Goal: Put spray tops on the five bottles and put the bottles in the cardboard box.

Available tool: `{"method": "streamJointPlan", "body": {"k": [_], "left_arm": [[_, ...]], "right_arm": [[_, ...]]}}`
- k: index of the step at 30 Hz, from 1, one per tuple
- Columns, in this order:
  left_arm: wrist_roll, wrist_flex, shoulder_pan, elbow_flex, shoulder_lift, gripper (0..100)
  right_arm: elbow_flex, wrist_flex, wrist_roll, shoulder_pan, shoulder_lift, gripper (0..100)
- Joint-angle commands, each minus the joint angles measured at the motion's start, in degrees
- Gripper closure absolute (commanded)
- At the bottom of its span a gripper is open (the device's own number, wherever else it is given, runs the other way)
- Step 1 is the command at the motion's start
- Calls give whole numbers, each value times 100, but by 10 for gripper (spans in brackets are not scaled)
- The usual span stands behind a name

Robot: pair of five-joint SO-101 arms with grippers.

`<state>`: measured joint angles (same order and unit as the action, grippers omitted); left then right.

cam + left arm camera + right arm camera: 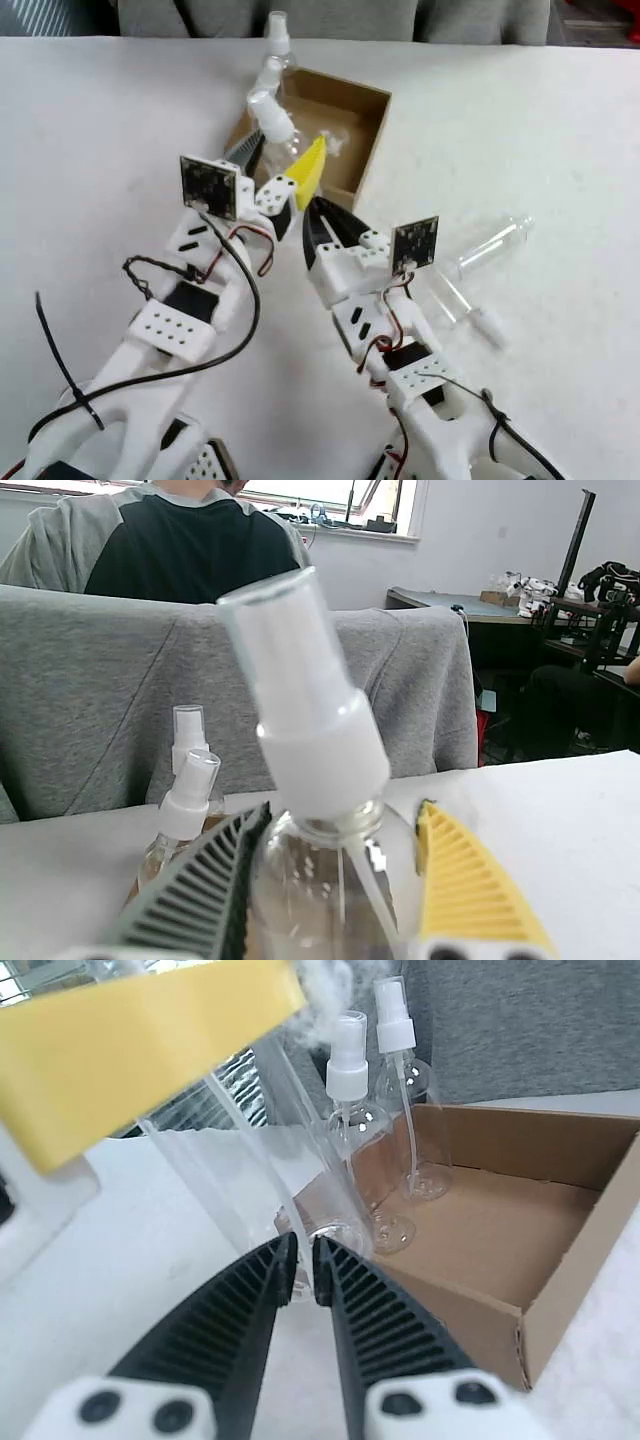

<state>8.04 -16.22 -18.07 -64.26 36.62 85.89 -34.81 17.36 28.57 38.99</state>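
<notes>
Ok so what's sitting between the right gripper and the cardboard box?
A bottle with a spray top, held in the left gripper, stands between the right gripper and the cardboard box; the right wrist view shows it.

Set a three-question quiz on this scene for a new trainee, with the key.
1. True or false: the bottle in the left gripper already wears its spray top.
2. Apart from that one, how many capped bottles stand in the cardboard box? A one, B two, C four.
3. Fill in: the uncapped bottle lies on the table near a capped ____.

Key: 1 true. 2 B. 3 bottle; the capped bottle lies with its spray top attached.
</notes>
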Motion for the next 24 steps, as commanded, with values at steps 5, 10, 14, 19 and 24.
{"method": "streamJointPlan", "body": {"k": [5, 10, 14, 19, 24], "left_arm": [[35, -114, -277, 0, 66, 978], [35, -105, -277, -53, 57, 978], [35, -114, -295, -105, 57, 977], [26, -149, -66, -62, 22, 977], [26, -149, 277, 220, 4, 977]], "right_arm": [[-299, -171, 53, -180, 4, 981], [-396, -163, 70, -418, 4, 981], [-387, -154, 97, -418, 4, 981], [-149, -163, 53, -435, 66, 981], [-62, -154, 53, -681, 66, 981]]}}
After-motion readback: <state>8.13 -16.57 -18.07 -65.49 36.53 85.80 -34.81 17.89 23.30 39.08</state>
